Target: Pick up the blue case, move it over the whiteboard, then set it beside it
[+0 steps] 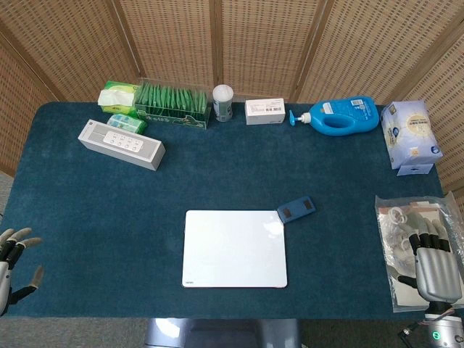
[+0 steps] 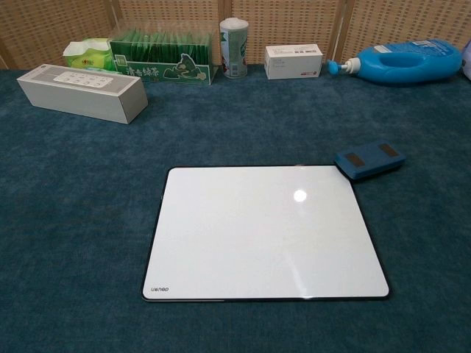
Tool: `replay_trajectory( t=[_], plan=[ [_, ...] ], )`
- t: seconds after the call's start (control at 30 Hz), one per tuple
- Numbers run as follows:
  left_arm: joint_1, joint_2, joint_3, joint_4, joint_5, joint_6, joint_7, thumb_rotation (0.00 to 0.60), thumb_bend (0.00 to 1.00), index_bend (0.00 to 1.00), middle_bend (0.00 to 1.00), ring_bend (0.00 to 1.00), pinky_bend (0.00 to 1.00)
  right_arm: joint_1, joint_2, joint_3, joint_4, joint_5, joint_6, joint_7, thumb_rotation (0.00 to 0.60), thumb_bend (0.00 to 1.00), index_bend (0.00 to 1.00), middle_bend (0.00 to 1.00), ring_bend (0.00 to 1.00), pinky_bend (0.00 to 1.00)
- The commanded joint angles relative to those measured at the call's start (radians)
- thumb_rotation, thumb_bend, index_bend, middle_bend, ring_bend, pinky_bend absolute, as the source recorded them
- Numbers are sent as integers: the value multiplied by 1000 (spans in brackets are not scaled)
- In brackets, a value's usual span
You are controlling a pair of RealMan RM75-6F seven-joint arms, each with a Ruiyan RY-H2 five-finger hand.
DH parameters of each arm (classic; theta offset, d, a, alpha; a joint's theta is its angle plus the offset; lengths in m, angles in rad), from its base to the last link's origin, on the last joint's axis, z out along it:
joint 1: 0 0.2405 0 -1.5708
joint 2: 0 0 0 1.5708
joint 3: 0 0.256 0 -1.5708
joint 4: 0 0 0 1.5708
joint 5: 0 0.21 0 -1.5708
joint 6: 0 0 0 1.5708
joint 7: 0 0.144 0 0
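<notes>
The small blue case (image 1: pixel 296 209) (image 2: pixel 369 159) lies flat on the blue cloth, touching the far right corner of the whiteboard (image 1: pixel 235 249) (image 2: pixel 265 232). My right hand (image 1: pixel 433 264) hovers at the table's near right edge, far from the case, fingers apart and holding nothing. At the near left corner, only the spread fingers of my left hand (image 1: pixel 13 257) show, with nothing in them. Neither hand appears in the chest view.
Along the far edge stand a white power strip box, green tissue packs (image 1: pixel 119 96), a box of green sachets (image 1: pixel 173 104), a white canister (image 1: pixel 222 102), a small white box (image 1: pixel 264 111), a blue bottle (image 1: pixel 341 115) and a tissue pack (image 1: pixel 410 134). A clear bag (image 1: pixel 407 239) lies under the right hand.
</notes>
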Motion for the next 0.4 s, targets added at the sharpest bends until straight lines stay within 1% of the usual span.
replay_trajectory(
  t=[0.03,0.4],
  plan=[
    [2,4,0,-4,0,0,0,600,455,283,208,132,13,-3,-4,5,0,-7,-8,5,600,63,200,0,0,0],
    [-2,11,-10,-21,-2,-11,0,600,455,281,207,132,11,-19,-14,19,1,-31,-23,11,600,63,200,0,0,0]
  ],
)
